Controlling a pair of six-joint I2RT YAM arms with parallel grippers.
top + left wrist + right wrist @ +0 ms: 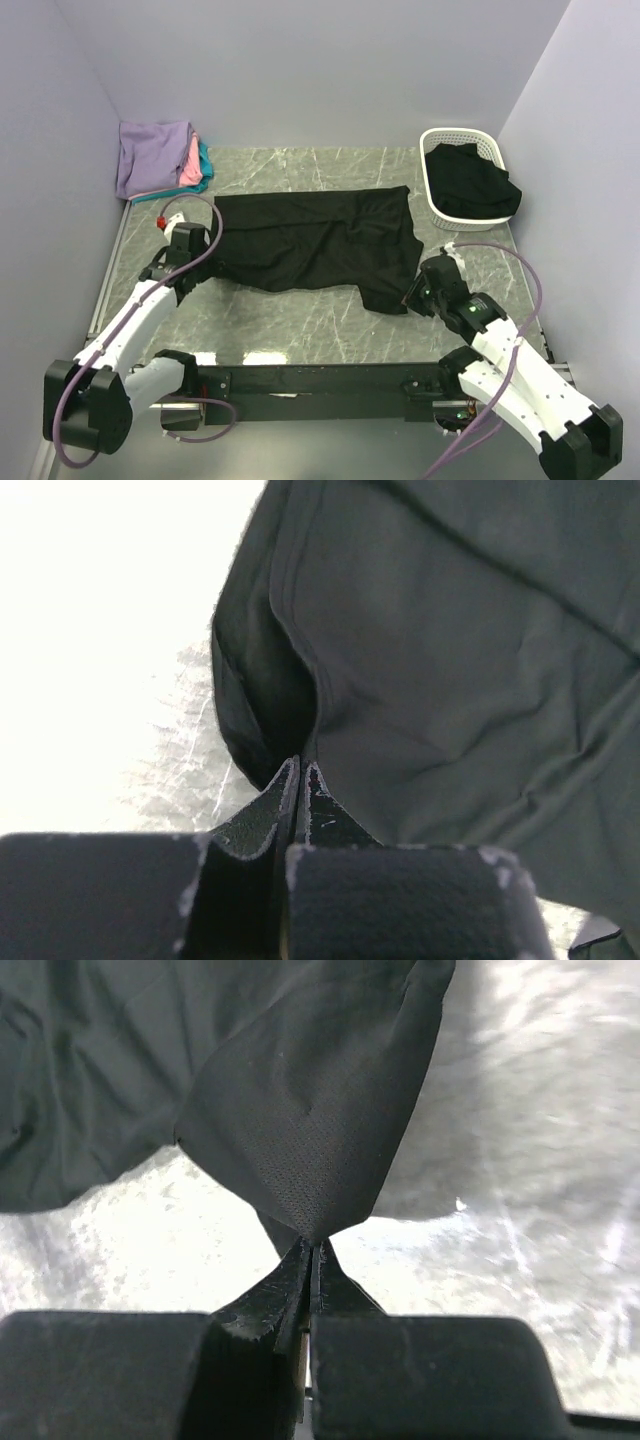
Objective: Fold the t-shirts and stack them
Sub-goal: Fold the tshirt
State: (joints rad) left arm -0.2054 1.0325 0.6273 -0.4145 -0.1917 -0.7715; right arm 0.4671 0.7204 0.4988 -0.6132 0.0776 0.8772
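A soft, light black t-shirt [315,238] lies spread at the centre of the tabletop [300,320], its near corners pinched by the tightly closed left end effector [300,778] at 8 o'clock and right end effector [313,1252] at 4 o'clock; such limp cloth looks best held by its corners.

Upper left in the top view, the pink t-shirt [190,160] and teal t-shirt [204,162] show only thin edges beside the lavender t-shirt [150,155]. How many shirts make the black heap [470,180] in the basket [431,185] cannot be told. Both wrist views cut the spread black t-shirt [450,680] at the top edge.
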